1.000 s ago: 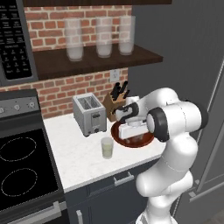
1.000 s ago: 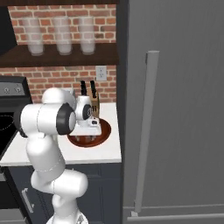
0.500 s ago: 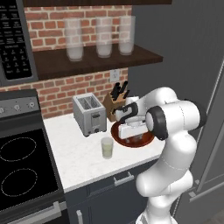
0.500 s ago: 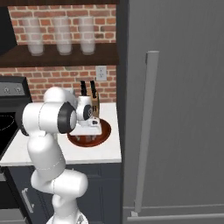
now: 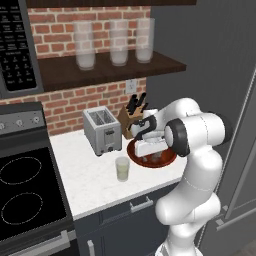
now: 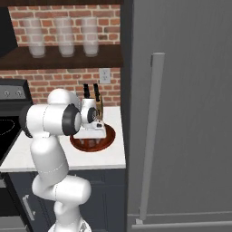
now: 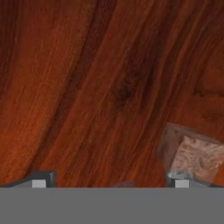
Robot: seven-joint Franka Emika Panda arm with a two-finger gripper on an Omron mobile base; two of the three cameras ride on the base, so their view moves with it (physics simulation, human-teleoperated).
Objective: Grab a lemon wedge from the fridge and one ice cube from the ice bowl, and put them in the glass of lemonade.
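The reddish-brown wooden ice bowl (image 5: 170, 159) (image 6: 108, 137) sits on the counter beside the fridge (image 6: 190, 99) (image 5: 220, 60), whose door is closed. My gripper (image 5: 152, 157) (image 6: 93, 139) (image 7: 109, 181) points down into the bowl, open, fingertips just above the wooden bottom. A pale translucent ice cube (image 7: 194, 153) lies right beside the right fingertip (image 7: 181, 180), outside the gap between the fingers, which holds nothing. The glass of lemonade (image 5: 122, 169) stands left of the bowl, in front of the toaster. The lemon wedge is hidden.
A steel toaster (image 5: 102, 130) and a knife block (image 5: 131, 120) (image 6: 96, 106) stand behind the bowl against the brick wall. Tall frosted glasses (image 5: 117, 42) line the shelf above. The stove (image 5: 25, 185) is at the left. The fridge's bar handle (image 6: 152, 136) runs vertically.
The hand has risen slightly in the bowl. The jaws stay wide apart and nothing else has moved.
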